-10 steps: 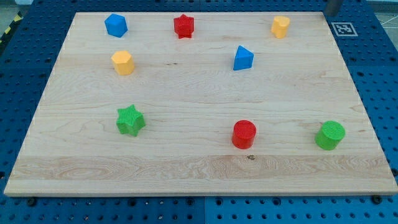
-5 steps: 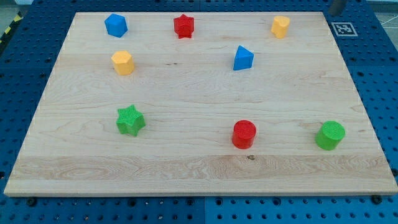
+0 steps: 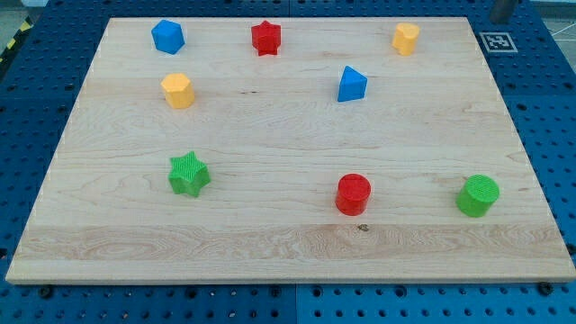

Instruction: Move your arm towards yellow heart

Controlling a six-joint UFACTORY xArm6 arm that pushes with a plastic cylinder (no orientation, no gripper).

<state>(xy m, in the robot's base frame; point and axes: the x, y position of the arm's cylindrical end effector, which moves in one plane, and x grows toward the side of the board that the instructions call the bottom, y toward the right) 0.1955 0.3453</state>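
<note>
Only my tip [image 3: 504, 18] has shifted since the earlier frames. The grey stub at the view's top edge now sits a little further toward 3 o'clock, and every block lies where it did. The tip is off the wooden table [image 3: 270, 126], beyond its 1 o'clock corner and well apart from all the blocks. There is no hand on this arm, only the rod, so nothing here opens or clamps.

Two yellow blocks are candidates for the target, and their shapes are too small to read with confidence. The yellow block near the top [image 3: 406, 39] at 1 o'clock looks notched, so I judge it to be the yellow heart. The yellow block on the left [image 3: 178, 91], at 10 o'clock, looks more like a plain prism. If that reading is right, the heart is the block nearest the tip, and the sideways drift is taking the rod away from it.

The other blocks are spread loosely, none touching:
- blue block [image 3: 167, 36] at 11 o'clock
- red star [image 3: 265, 38] at 12 o'clock
- blue wedge [image 3: 351, 84], just toward 1 o'clock from centre
- green star [image 3: 188, 174] at 8 o'clock
- red cylinder [image 3: 353, 193] at 5 o'clock
- green cylinder [image 3: 477, 195] at 4 o'clock

That spacing probably leaves room for the rod to pass between them.

The table is pale grained wood on a blue perforated base [image 3: 549, 108], with a printed marker [image 3: 496, 41] beside its top corner.
</note>
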